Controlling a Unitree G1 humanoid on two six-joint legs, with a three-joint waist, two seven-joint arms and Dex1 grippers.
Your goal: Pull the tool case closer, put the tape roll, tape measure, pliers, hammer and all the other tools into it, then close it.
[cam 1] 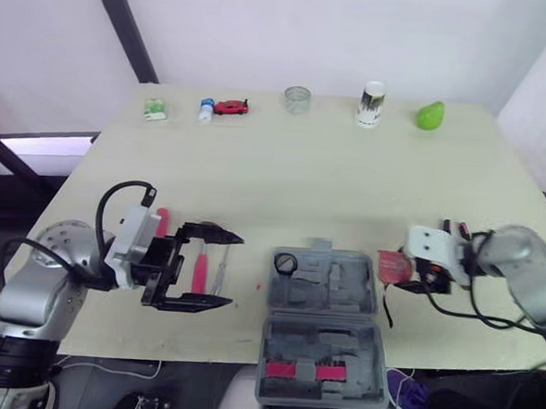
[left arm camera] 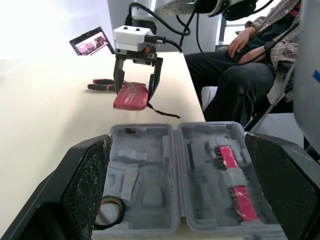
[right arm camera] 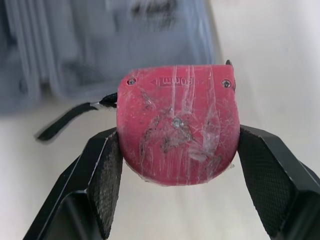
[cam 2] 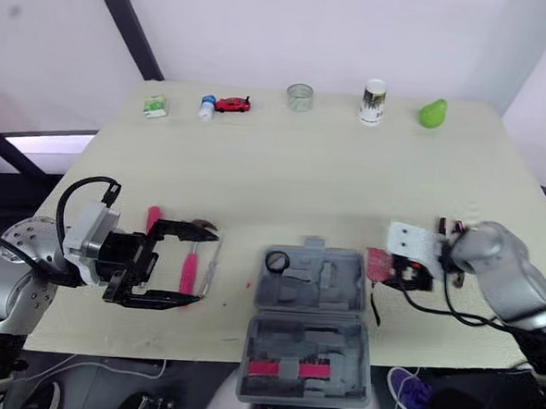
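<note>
The grey tool case point(cam 1: 320, 319) lies open at the table's front edge, with a tape roll point(cam 1: 285, 262) in its far left pocket. Just to the right of the case, my right gripper point(cam 1: 399, 268) is shut on the red tape measure point(right arm camera: 177, 125), low over the table; its black strap hangs down. Pliers point(left arm camera: 100, 84) lie behind that gripper. My left gripper point(cam 1: 224, 270) stands open left of the case, above a red-handled tool point(cam 1: 199, 270) and a clear-handled screwdriver point(cam 1: 220, 274). Another red handle point(cam 1: 162, 221) lies beside the left wrist.
Along the far edge stand a green box point(cam 1: 155, 109), a small bottle point(cam 1: 205, 110), a red toy car point(cam 1: 230, 106), a clear cup point(cam 1: 297, 99), a white can point(cam 1: 371, 104) and a green pear point(cam 1: 430, 115). A person point(left arm camera: 250, 60) sits beyond the table's right side.
</note>
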